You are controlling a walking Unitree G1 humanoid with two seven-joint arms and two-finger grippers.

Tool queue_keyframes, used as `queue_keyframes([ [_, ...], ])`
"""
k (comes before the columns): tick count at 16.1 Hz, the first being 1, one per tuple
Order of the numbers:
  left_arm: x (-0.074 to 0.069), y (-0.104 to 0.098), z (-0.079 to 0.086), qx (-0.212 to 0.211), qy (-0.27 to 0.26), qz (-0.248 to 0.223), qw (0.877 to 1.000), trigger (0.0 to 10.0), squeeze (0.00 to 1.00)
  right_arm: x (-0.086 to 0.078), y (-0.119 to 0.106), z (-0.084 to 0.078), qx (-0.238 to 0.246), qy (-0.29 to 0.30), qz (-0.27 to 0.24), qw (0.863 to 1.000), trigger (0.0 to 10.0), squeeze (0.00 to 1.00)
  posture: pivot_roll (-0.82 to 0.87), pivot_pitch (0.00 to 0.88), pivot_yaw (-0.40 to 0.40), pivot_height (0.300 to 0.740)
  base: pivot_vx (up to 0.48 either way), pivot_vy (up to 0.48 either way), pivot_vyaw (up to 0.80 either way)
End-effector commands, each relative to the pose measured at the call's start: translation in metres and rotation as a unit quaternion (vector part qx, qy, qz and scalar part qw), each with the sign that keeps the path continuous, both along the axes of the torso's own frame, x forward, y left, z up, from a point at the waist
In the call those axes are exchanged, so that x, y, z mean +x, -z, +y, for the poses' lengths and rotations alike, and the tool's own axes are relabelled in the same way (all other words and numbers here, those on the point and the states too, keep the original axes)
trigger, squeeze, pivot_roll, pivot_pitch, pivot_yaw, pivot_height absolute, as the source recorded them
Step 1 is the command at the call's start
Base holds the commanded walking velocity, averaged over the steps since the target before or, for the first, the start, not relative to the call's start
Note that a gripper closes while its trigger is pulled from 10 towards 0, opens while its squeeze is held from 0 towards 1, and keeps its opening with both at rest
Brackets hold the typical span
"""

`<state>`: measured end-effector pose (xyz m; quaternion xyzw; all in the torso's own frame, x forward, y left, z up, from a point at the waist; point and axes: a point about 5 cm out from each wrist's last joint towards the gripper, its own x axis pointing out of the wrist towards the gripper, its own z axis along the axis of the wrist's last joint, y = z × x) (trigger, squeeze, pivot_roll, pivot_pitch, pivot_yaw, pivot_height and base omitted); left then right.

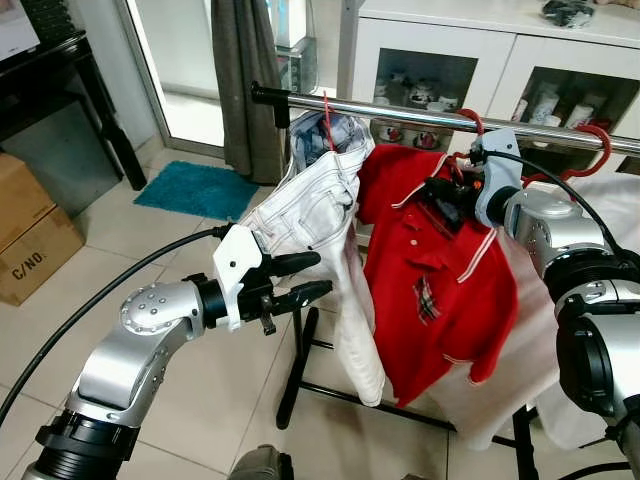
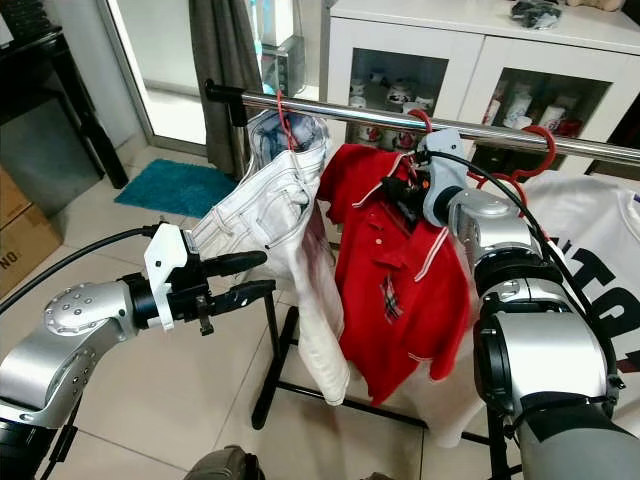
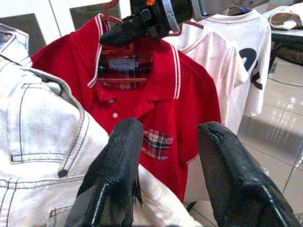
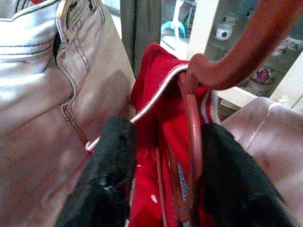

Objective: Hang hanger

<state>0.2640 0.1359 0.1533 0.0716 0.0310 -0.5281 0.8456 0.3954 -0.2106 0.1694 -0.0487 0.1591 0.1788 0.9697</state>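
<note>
Right tool (image 4: pixel 161 161) around red hanger (image 4: pixel 191 118)

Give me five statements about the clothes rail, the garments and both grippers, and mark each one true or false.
1. The red polo shirt hangs on the metal rail by a red hanger. True.
2. The right gripper is down by the floor. False: it is up at the shirt's collar, its fingers either side of the hanger's neck.
3. The left gripper is clamped on the white jeans. False: its fingers are apart and hold nothing, just beside the jeans.
4. The white jeans hang to the robot's left of the red polo shirt. True.
5. The blue mat lies on top of the white cabinet. False: it lies on the tiled floor by the doorway.
</note>
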Motion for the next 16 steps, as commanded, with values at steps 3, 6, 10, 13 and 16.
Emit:
queue_keyframes([
  [3,0.0025,-0.0028,-0.0001,0.010,0.005,-0.006,1.000,10.0,0.00,0.0034,-0.0120,-0.0038,-0.010,-0.002,-0.014,1.000,0.0,0.00,0.03,0.000,0.036,0.705,0.000,0.000,0.00],
  [6,0.0021,-0.0022,-0.0002,0.012,0.006,-0.005,1.000,10.0,0.00,0.0035,-0.0133,-0.0037,-0.016,-0.011,-0.015,1.000,0.0,0.00,0.03,0.000,0.036,0.705,0.000,0.000,0.00],
  [10,0.0025,-0.0015,-0.0003,0.015,0.008,-0.006,1.000,10.0,0.00,0.0029,-0.0155,-0.0033,-0.036,-0.041,-0.009,0.998,0.0,0.00,0.03,0.000,0.034,0.705,0.000,0.000,0.00],
  [13,0.0024,-0.0008,-0.0005,0.017,0.008,-0.006,1.000,10.0,0.00,0.0020,-0.0153,-0.0037,-0.042,-0.055,-0.002,0.998,0.0,0.00,0.03,0.000,0.031,0.705,0.000,0.000,0.00],
  [16,0.0018,0.0003,-0.0005,0.019,0.010,-0.006,1.000,10.0,0.00,0.0010,-0.0149,-0.0047,-0.048,-0.066,0.004,0.997,0.0,0.00,0.03,0.000,0.031,0.705,0.000,0.000,0.00],
])
